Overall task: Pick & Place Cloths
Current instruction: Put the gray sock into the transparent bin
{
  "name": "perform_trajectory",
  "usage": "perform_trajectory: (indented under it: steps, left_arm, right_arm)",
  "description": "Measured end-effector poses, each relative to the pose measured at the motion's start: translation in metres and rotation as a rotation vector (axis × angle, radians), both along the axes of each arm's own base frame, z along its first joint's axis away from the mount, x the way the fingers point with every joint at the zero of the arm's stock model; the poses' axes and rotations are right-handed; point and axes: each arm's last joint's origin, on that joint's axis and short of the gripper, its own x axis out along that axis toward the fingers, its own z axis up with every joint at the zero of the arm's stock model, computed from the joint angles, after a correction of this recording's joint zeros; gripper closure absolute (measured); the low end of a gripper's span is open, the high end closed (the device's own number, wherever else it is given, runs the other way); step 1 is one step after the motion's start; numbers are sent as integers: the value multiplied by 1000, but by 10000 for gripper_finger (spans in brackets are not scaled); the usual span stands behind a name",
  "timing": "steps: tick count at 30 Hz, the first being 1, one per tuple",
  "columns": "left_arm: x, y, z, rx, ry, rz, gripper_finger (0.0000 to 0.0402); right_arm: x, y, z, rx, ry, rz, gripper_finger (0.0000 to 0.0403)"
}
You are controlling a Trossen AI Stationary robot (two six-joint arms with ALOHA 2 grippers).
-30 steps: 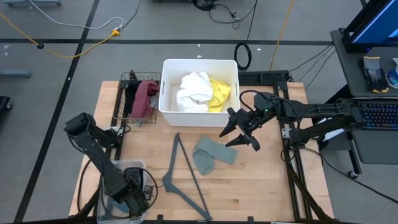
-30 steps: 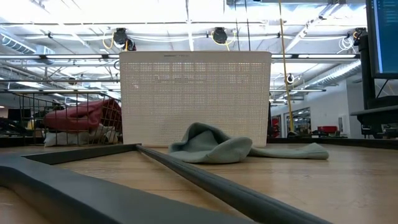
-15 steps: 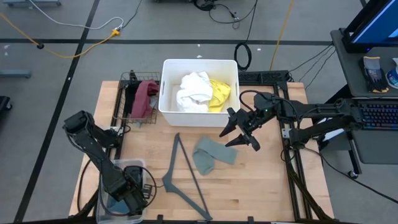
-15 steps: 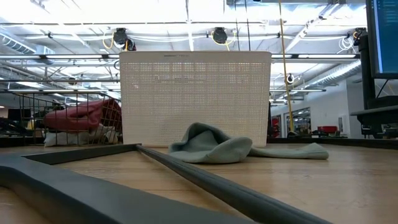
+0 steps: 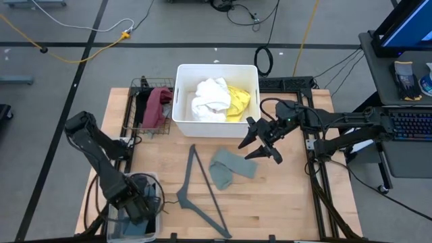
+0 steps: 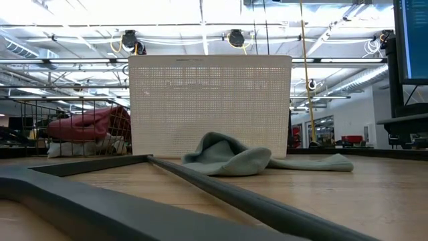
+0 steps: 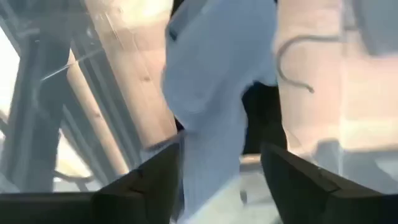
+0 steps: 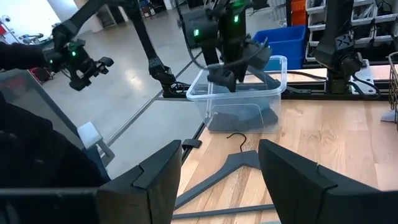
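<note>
Now, step: dropping a cloth into the clear bin (image 8: 249, 93).
Left pincer (image 5: 135, 206): over that bin, fingers parting; grip uncertain.
Right pincer (image 5: 263, 142): open, empty, beside the sage-green cloth (image 5: 229, 167) on my desk (image 5: 283, 196).
Advice: lift straight, clear the rim.

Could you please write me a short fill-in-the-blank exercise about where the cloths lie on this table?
1. The white cloth and the yellow cloth lie inside the white ____.
2. The sage-green cloth lies on the table beside the grey ____.
3. The maroon cloth hangs in the ____ basket.
4. The left end effector is over the clear ____ bin.

Missing words: bin; hanger; wire; plastic
</note>
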Motion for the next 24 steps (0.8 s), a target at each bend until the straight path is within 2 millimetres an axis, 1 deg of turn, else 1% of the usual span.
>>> perform_trajectory:
  steps: [5, 9, 12, 15, 19, 24]
  left_arm:
    - [-10, 14, 26, -61, -96, 26, 134]
    - [-16, 31, 46, -17, -309, 47, 125]
    - [-19, 44, 58, 64, -497, 50, 128]
    - [-21, 55, 68, 165, -665, 33, 133]
    - [-24, 67, 78, 317, -836, -36, 137]
    - [-25, 76, 87, 494, -968, -117, 133]
  right_arm:
    - [-2, 0, -6, -30, 53, 1, 197]
    - [-6, -1, -21, -111, 189, -66, 197]
    - [-11, 1, -30, -179, 283, -103, 197]
    - [-15, 8, -37, -238, 351, -98, 197]
    - [-12, 22, -48, -297, 416, -62, 197]
    - [1, 37, -64, -354, 444, 21, 197]
